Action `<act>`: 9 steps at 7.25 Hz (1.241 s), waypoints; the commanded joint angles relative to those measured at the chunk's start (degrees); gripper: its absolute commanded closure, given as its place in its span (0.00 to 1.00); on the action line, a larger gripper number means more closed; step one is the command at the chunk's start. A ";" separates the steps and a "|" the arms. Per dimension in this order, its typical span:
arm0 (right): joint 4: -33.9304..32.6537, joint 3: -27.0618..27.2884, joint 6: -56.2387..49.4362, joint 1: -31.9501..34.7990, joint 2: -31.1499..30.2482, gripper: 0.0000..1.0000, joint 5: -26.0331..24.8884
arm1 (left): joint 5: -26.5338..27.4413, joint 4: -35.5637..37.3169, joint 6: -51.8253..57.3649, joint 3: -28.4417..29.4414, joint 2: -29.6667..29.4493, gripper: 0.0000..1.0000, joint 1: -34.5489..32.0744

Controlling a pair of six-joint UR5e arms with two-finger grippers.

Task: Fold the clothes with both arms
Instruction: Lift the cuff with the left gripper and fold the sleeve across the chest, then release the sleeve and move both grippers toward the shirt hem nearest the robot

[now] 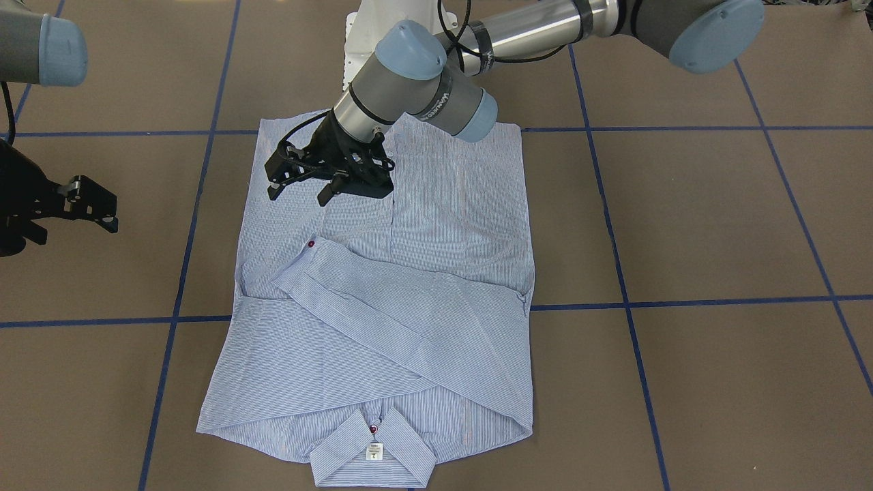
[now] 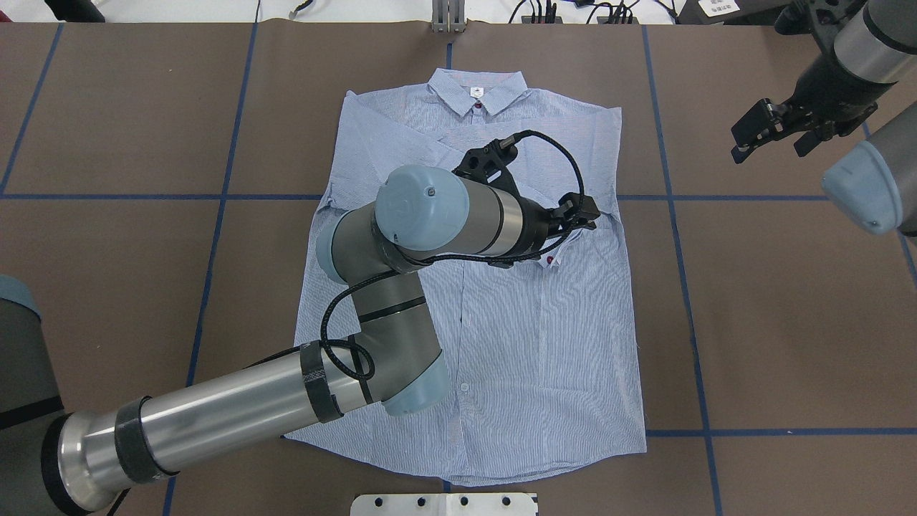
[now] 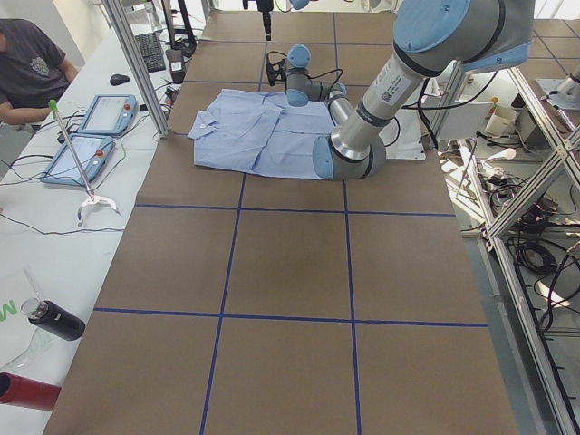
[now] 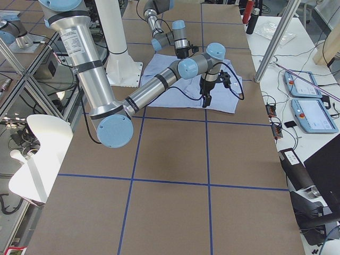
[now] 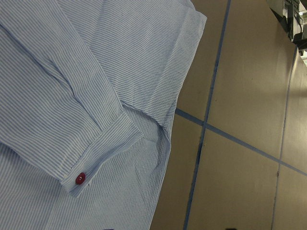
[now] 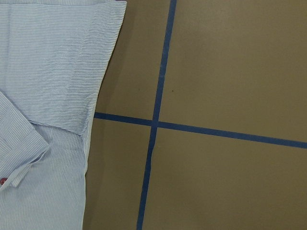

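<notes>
The left fingers are held spread and empty above the shirt. The right fingers are spread, empty, well off to its side over the counter. The collar label cannot be read. The pale blue striped shirt is laid flat, sleeves folded in.

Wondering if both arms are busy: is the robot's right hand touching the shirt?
Apart. In the overhead view the right hand hangs over bare table, well beyond the shirt's side edge.
</notes>
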 commanded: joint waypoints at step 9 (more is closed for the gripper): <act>37.08 11.17 59.42 -42.24 -22.88 0.01 -23.95 | -1.06 37.20 16.29 -43.39 27.01 0.01 -8.26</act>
